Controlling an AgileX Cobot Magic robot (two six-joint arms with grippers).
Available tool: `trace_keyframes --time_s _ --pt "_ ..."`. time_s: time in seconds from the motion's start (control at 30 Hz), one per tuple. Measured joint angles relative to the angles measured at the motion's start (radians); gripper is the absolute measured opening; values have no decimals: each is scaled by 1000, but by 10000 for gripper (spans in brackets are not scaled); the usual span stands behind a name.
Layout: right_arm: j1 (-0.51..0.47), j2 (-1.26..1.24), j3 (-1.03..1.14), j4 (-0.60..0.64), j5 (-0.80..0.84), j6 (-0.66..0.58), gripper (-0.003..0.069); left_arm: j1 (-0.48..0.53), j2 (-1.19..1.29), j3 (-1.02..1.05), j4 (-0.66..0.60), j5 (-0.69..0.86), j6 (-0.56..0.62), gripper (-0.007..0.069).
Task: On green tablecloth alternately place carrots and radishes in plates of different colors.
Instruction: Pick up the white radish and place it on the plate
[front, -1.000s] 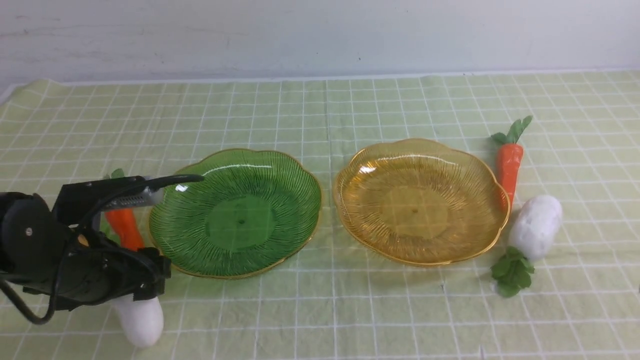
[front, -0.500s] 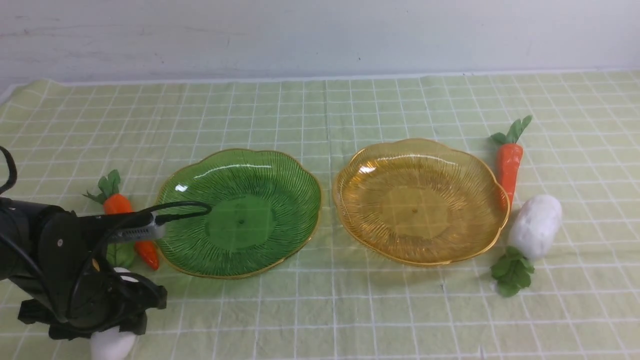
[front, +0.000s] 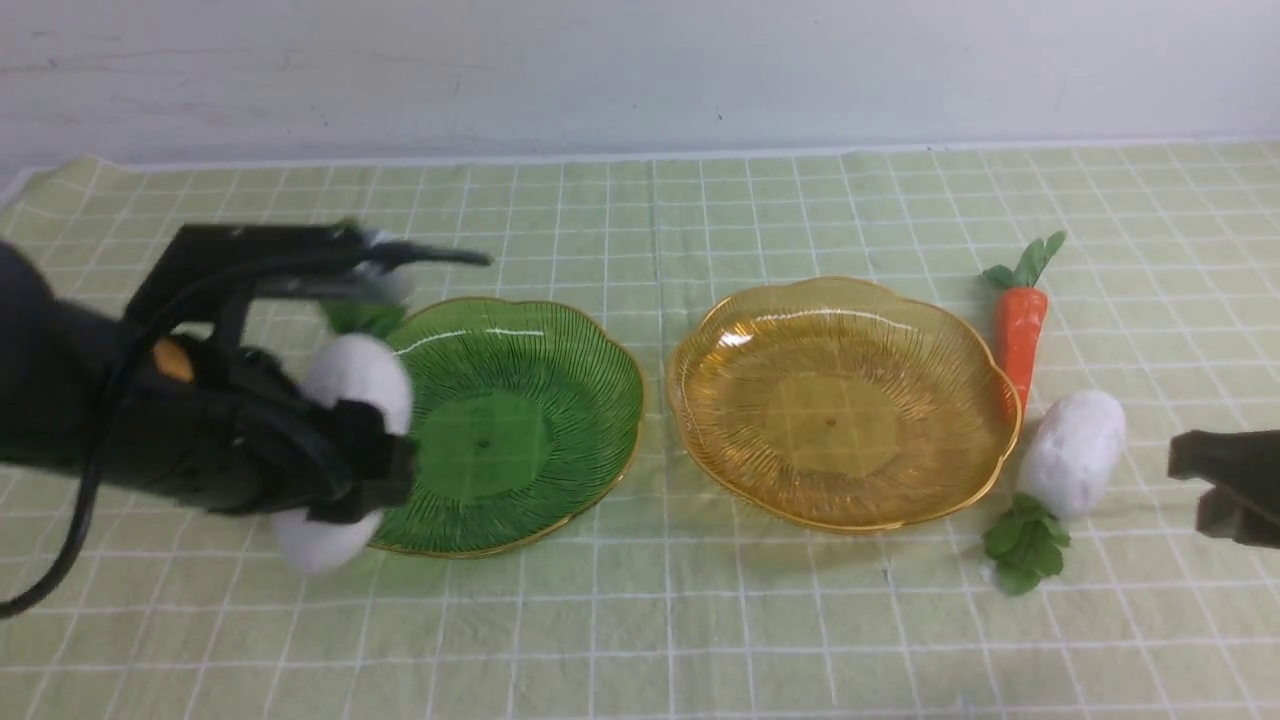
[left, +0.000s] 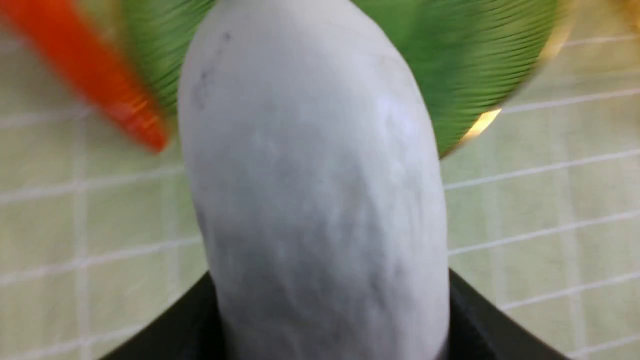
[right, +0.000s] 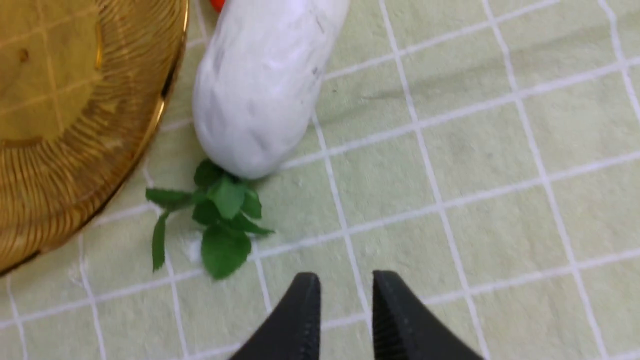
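Firstly, we read the front view as a clock face, with 12 pointing away from the robot, and entered these items.

1. Green tablecloth (front: 640, 230): pale, with a white grid, lying under everything listed.
2. Green plate (front: 560, 400): at 9 o'clock of the cloth's middle.
3. Amber plate (front: 840, 410): at 3 o'clock of the middle, just beside the green plate but not touching it.
4. Left gripper (front: 350, 452): clamped across the middle of a white radish (front: 360, 375). The radish stood tilted with its leaf end toward 12, at the green plate's 9 o'clock rim and overlapping that rim in our view.
5. Carrot (left: 100, 85): blurred in the left wrist view, just beside the green plate's rim.
6. Second carrot (front: 1018, 330): on the cloth at 3 o'clock of the amber plate, leaves toward 12, tip against the rim.
7. Second radish (front: 1072, 450): on the cloth at 4 o'clock of the amber plate, just beside the rim, leaves toward 6.
8. Right gripper (right: 345, 280): at 3 o'clock of the second radish, near it but apart. Its jaws were parted by a narrow gap over the cloth and gripped nothing.
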Motion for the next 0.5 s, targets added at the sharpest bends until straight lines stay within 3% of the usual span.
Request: trace_keyframes --time_s 0.07,0.1,0.23,0.33,0.5 --pt "1 50 -15 21 -36 0 236 -57 49 -72 -48 1 57 414" --pt "2 106 -48 37 -52 0 333 -114 124 -154 -82 1 104 414" --pt "4 198 -129 53 -65 0 479 -192 302 -316 -103 2 144 414" --pt "5 275 -194 65 -71 1 556 -223 469 -456 -112 2 149 414" --pt "7 411 -288 72 -56 1 584 -238 652 -611 -116 0 152 414"
